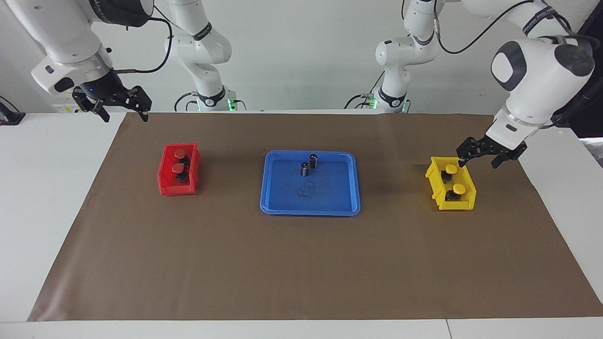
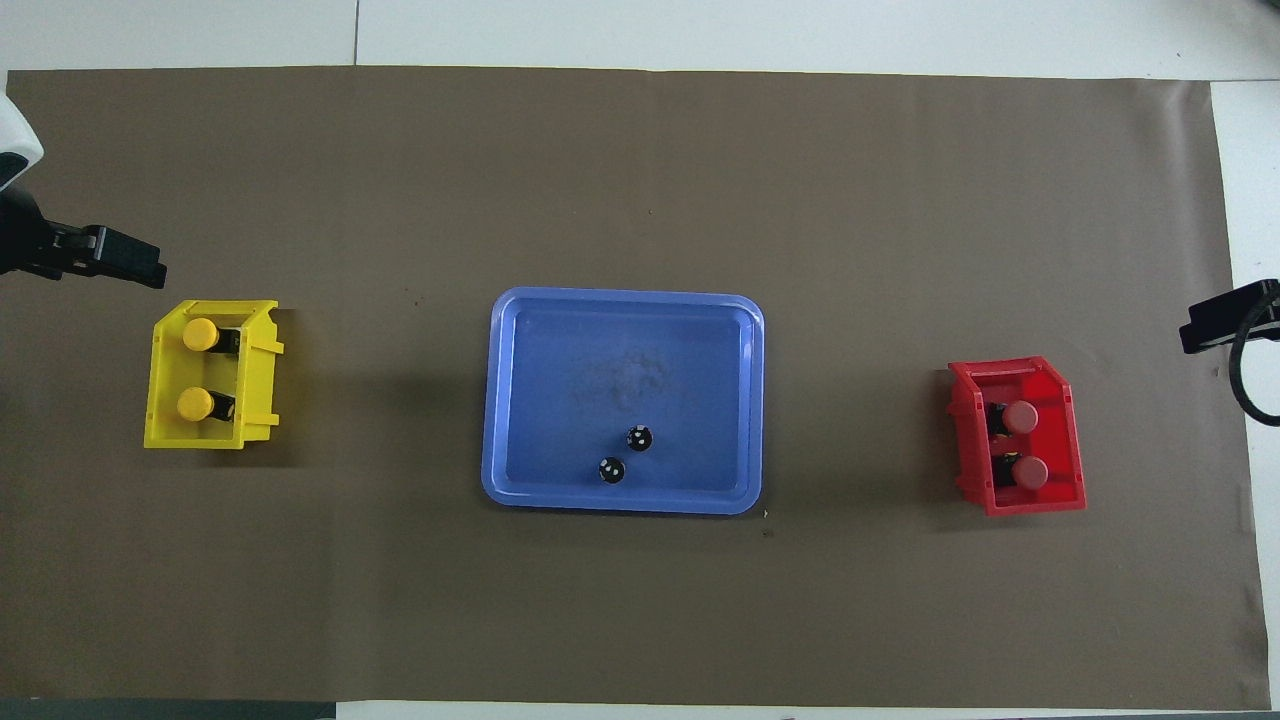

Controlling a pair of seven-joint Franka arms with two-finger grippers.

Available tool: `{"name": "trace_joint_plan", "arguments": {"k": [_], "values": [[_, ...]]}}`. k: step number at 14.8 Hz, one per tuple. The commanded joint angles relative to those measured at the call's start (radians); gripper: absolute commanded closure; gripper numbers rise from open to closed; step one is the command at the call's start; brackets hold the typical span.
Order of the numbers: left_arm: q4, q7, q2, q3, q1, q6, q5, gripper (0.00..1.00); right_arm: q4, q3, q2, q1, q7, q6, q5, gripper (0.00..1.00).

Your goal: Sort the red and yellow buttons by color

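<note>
Just below our left gripper [image 1: 490, 153], which hangs over the edge of the yellow bin [image 1: 468, 181] that lies farther from the robots, sit the two yellow buttons [image 1: 451, 169], one nearer to the robots than the other, both lying inside the bin. Our fingers there are spread and pinch nothing. Well apart from it, our right gripper [image 1: 117, 104] hangs over the mat's edge at the right arm's end of the table, its fingers spread too and empty; the red bin [image 1: 162, 176] lies below it, toward the middle of the table, with the two red buttons [image 1: 179, 153] inside.

We judge the sorting to be at its close: each colour is in its own bin, and the blue tray [image 1: 339, 207] between our two grippers carries only two dark cylinders [image 1: 313, 160] without coloured caps, which are no part of our job.

The next move, as we see it, calls for little: lifting the left gripper clear of the yellow bin without catching its wall, then parking both arms.

Our left arm reaches down from its base with the gripper pointing straight down; our right arm waits.
</note>
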Motion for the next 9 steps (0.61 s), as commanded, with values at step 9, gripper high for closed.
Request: {"name": "trace_joint_plan", "arguments": {"k": [9], "values": [[0.034,0.029,-0.05,-0.023,-0.065,-0.075,0.008,0.0,-0.02,0.003,-0.017,-0.003,0.011,0.0,0.004,0.0]]}}
